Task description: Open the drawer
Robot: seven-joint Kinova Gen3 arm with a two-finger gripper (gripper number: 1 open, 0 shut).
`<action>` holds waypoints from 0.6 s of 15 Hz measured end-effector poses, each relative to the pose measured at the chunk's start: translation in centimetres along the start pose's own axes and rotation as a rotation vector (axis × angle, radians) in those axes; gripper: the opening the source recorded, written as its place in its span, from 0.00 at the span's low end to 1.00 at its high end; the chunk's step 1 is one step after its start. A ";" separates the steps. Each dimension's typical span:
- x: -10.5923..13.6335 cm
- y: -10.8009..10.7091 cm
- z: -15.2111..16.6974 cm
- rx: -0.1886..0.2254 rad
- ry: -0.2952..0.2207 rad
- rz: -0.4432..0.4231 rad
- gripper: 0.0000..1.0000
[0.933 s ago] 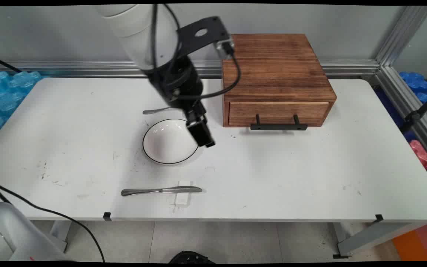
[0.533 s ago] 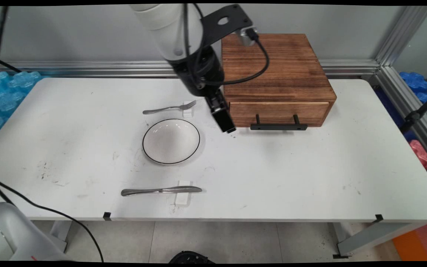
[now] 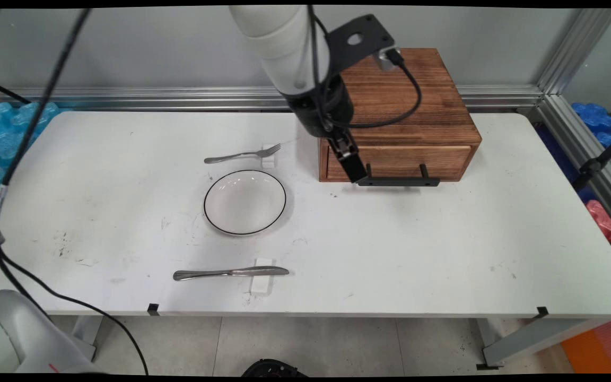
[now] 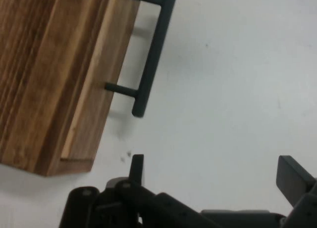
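The gripper hangs with fingers spread and empty just off the left end of the black handle on the wooden drawer box — drawer shut, plate well aside.

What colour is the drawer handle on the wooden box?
Black. The handle shows best in the hand view, a black bar against the white table top.

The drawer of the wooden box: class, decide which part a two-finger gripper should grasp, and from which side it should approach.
Probably the black bar handle on the drawer front. It stands off the wood on two posts, leaving a gap behind for a finger. It runs level along the front, so come from the table's near side, one finger above the bar and one below, between the posts. The gripper is open beside its left end.
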 end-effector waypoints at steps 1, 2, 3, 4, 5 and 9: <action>0.3 -0.1 0.8 0.005 0.004 0.000 1.00; 0.5 -0.2 1.3 0.009 0.006 -0.001 1.00; 0.8 -0.2 2.0 0.014 0.008 -0.001 1.00; 1.0 -0.3 2.6 0.019 0.010 -0.001 1.00; 1.3 -0.4 3.4 0.023 0.012 0.001 1.00; 2.6 -0.6 7.1 0.036 0.022 0.019 1.00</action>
